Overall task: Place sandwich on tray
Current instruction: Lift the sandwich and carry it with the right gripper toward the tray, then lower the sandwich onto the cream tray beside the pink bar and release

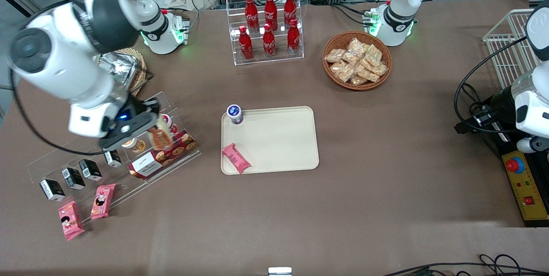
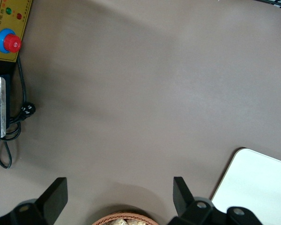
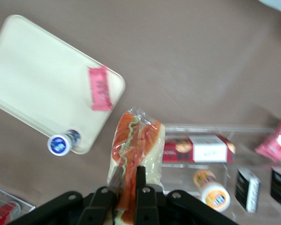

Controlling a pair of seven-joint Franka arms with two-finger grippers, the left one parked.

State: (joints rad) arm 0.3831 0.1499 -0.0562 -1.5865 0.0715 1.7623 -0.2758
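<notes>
One sandwich [image 3: 133,150] hangs clamped in our claw [image 3: 127,180] above the clear snack rack [image 1: 128,156]; the tray [image 1: 274,139] lies sideways, toward the parked arm.

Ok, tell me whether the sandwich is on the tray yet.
Not yet. The gripper holds the sandwich above the clear rack, off the tray.

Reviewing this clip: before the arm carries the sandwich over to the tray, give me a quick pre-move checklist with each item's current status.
1. Grip: gripper shut on the sandwich - ok.
2. Sandwich lifted above the clear display rack - ok.
3. Tray has bare space in the middle - ok.
4. Items already on the tray: pink packet and small cup sit along the edge nearest the working arm; route over them - ok.
5. Grip firmness against slipping - cannot tell.
</notes>
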